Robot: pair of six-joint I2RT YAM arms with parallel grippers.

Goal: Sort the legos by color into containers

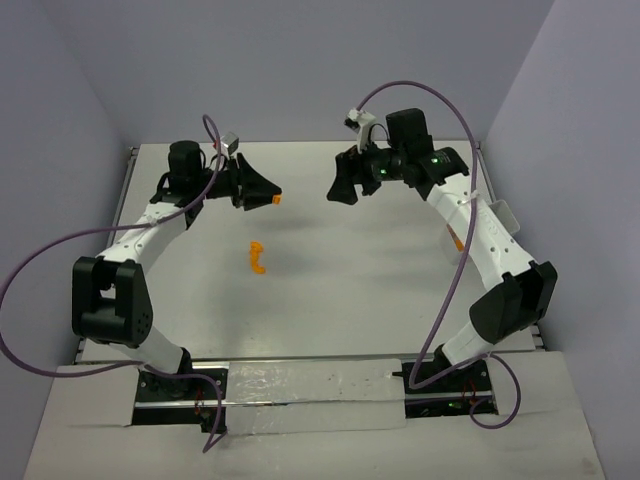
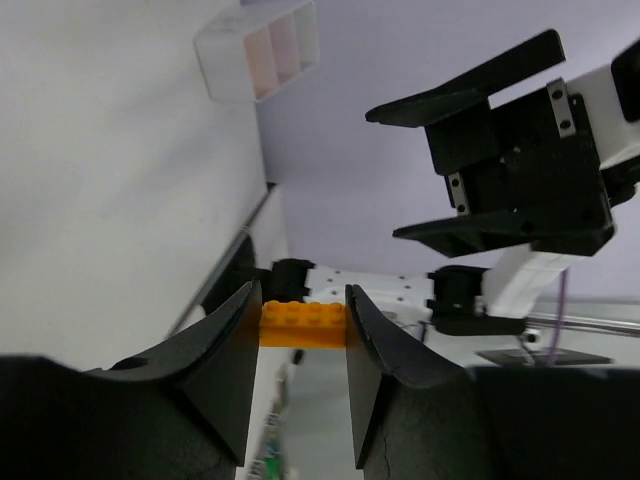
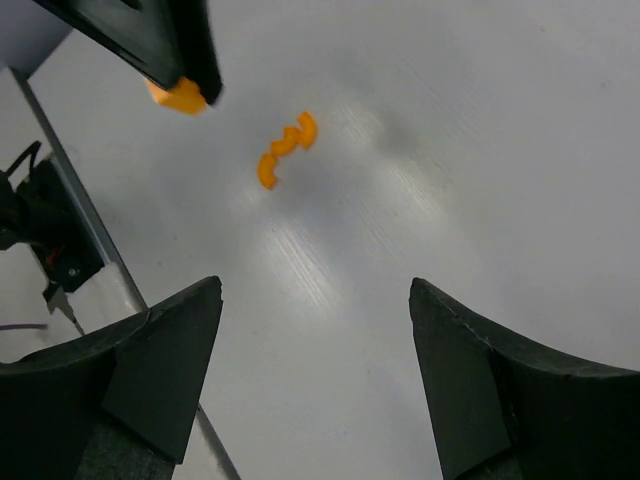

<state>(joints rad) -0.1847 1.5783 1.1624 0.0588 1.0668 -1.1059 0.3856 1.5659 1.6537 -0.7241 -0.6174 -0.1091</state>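
My left gripper (image 1: 268,193) is raised above the table's far middle, shut on an orange-yellow lego brick (image 2: 303,325) clamped between its fingertips (image 2: 303,300). The brick also shows in the right wrist view (image 3: 178,95). A small cluster of orange lego pieces (image 1: 258,257) lies on the table below; it shows in the right wrist view too (image 3: 285,150). My right gripper (image 1: 338,190) faces the left one across a gap, open and empty (image 3: 315,290). A white translucent container (image 2: 258,50) with compartments stands at the table's right side, mostly hidden by my right arm in the top view.
The white table (image 1: 380,290) is enclosed by purple-grey walls. Purple cables loop from both arms. A small orange spot (image 1: 455,240) shows beside my right forearm. A metal rail runs along the left edge (image 1: 120,200).
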